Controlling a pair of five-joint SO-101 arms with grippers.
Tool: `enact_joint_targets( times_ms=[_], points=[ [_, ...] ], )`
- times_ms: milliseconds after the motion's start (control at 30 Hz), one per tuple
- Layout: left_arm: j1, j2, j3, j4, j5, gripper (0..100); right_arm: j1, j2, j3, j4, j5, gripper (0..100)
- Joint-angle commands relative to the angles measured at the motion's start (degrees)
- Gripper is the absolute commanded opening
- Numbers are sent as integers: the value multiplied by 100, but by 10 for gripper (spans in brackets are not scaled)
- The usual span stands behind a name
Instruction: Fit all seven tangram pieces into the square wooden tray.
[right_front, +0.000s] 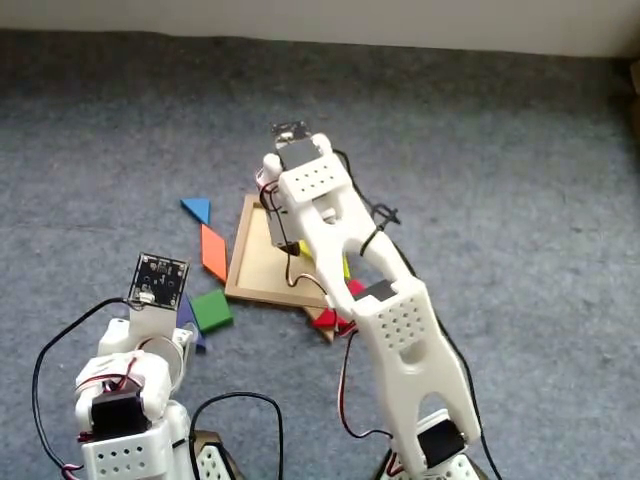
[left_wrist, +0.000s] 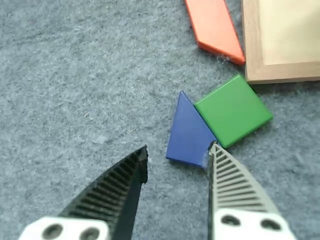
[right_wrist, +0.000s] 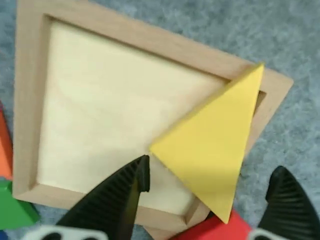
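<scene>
The square wooden tray (right_wrist: 30, 100) lies bare inside, and it is also in the high view (right_front: 245, 262). A yellow triangle (right_wrist: 212, 145) rests tilted across one corner of the tray's rim, part over the floor of the tray. My right gripper (right_wrist: 210, 177) hangs open above it, one finger on each side. My left gripper (left_wrist: 177, 157) stands open over the carpet, one fingertip (left_wrist: 216, 152) at the edge of a dark blue triangle (left_wrist: 189, 132). A green square (left_wrist: 232, 110) touches that triangle. An orange parallelogram (left_wrist: 215, 27) lies beside the tray's edge (left_wrist: 252, 45).
A small light blue triangle (right_front: 197, 209) lies on the grey carpet beyond the orange piece (right_front: 213, 252). A red piece (right_wrist: 220, 231) lies just outside the tray's near corner, beside another partly hidden piece (right_front: 322, 318). The right arm (right_front: 330, 215) reaches over the tray.
</scene>
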Motion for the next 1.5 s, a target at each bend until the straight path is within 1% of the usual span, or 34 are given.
enact_joint_targets(
  times_ms=[0,33,100,167,233,300,433,600,700,800,867,933,1100,1300,1467],
  points=[
    [-75,-4,-31,0,-35,207,-207,-171,-787,409,-35,350],
    [-75,-4,-31,0,-35,207,-215,-180,-936,426,18,350],
    [-75,-4,-31,0,-35,207,-163,-215,-1200,426,387,328],
    [-75,-4,-31,0,-35,207,-13,-303,-1156,426,730,255],
    [-75,-4,-31,0,-35,207,180,-400,-1077,426,914,169],
    [-75,-4,-31,0,-35,207,356,-479,-1059,418,1029,104],
    [-75,-4,-31,0,-35,207,725,-505,-1051,418,1292,58],
    [-75,-4,-31,0,-35,207,1086,-470,-1033,418,1327,13],
    [-75,-4,-31,0,-35,207,1138,-295,-769,418,1327,5],
    [-75,-4,-31,0,-35,207,1007,-127,-400,418,1363,5],
    [-75,-4,-31,0,-35,207,884,-101,-198,418,1644,5],
    [-75,-4,-31,0,-35,207,760,-101,-75,418,1749,5],
    [-75,-4,-31,0,-35,207,576,-92,-22,418,1758,5],
    [-66,-4,-31,0,-35,207,585,-110,-48,426,1741,5],
    [-57,-4,-31,0,-35,207,444,-734,-31,418,1741,5]
  ],
)
